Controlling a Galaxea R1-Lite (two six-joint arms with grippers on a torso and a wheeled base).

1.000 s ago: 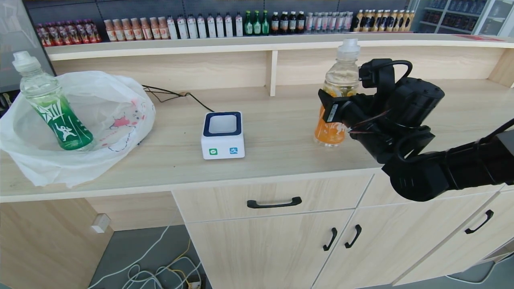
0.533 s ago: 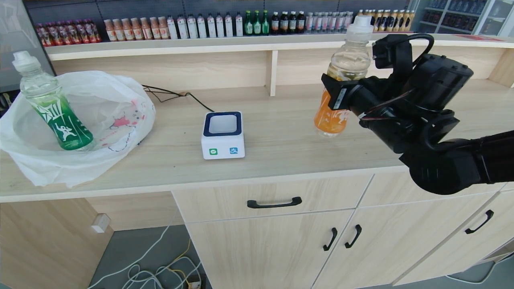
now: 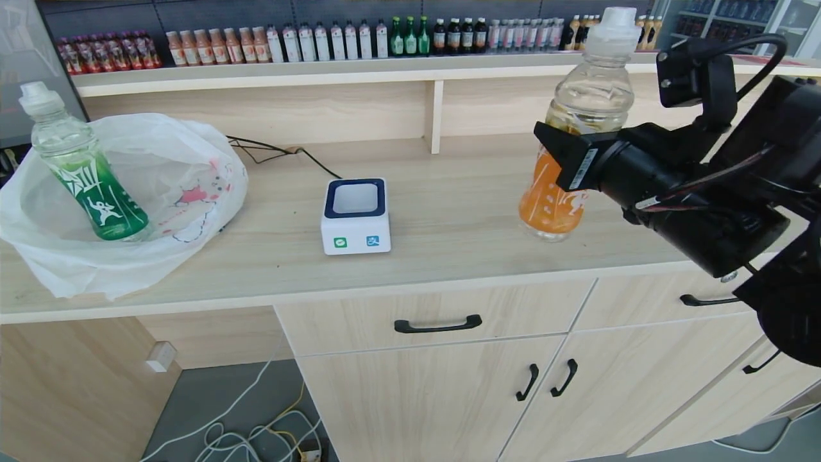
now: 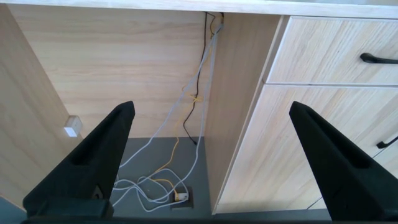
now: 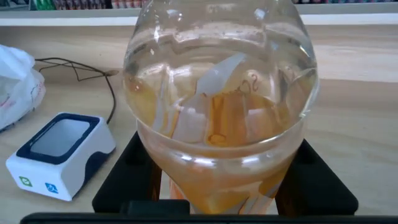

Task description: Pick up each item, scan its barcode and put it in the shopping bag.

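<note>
Right hand (image 3: pixel 573 151) raised 1 orange bottle (image 3: pixel 555 202); 1 green bottle (image 3: pixel 90 186) bagged.

The bench (image 3: pixel 449 212) is pale wood-grain, smooth and matt. The orange bottle (image 3: pixel 587 96) is clear glossy plastic, and the right claw (image 3: pixel 564 160) is matt black. The shopping bag (image 3: pixel 192 154) is thin, crinkled translucent plastic; the scanner (image 3: pixel 356 224) is smooth white plastic.

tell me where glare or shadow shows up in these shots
Head view: a pale reflection fills the glass top of the white box-shaped scanner, and the clear plastic orange-labelled bottle carries bright highlights. Right wrist view: that bottle's clear shoulder glints. Left wrist view: the left gripper stands dark against the pale wooden cabinet.
</note>
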